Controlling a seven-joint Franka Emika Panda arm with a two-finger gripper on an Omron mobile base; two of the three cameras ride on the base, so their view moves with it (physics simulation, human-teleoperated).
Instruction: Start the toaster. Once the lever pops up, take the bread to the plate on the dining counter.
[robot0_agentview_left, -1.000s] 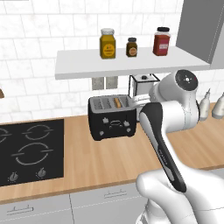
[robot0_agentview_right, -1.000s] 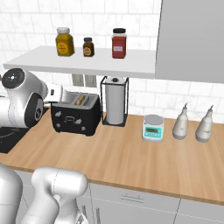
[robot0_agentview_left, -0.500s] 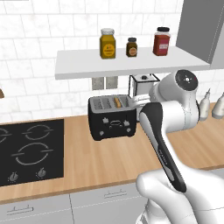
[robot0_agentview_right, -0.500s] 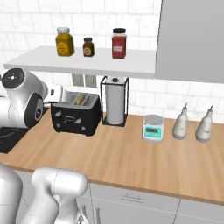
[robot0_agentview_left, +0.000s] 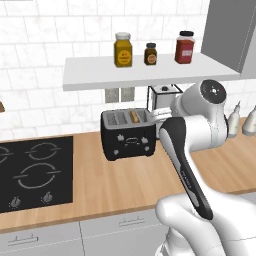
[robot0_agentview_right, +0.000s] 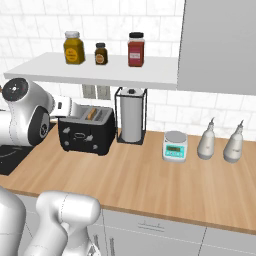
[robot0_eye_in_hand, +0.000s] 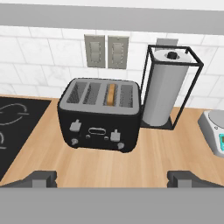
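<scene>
The black four-slot toaster (robot0_agentview_left: 127, 135) (robot0_agentview_right: 85, 132) (robot0_eye_in_hand: 100, 116) stands on the wooden counter against the tiled wall. A tan bread slice (robot0_agentview_left: 134, 116) (robot0_agentview_right: 91, 113) (robot0_eye_in_hand: 111, 94) stands on edge in the third slot from the left, its top edge about level with the slot. Two pale levers (robot0_eye_in_hand: 75, 126) and small knobs mark the toaster's front. My gripper (robot0_eye_in_hand: 114, 179) is open with nothing between its fingers, its tips spread wide. It hovers in front of and above the toaster without touching it. The plate and the dining counter are out of view.
A paper towel roll in a black wire holder (robot0_eye_in_hand: 168, 87) (robot0_agentview_right: 131, 117) stands just right of the toaster. Further right are a kitchen scale (robot0_agentview_right: 175, 146) and two grey bottles (robot0_agentview_right: 222, 141). The black cooktop (robot0_agentview_left: 35, 170) lies to the left. A shelf with three jars (robot0_agentview_left: 150, 65) hangs overhead.
</scene>
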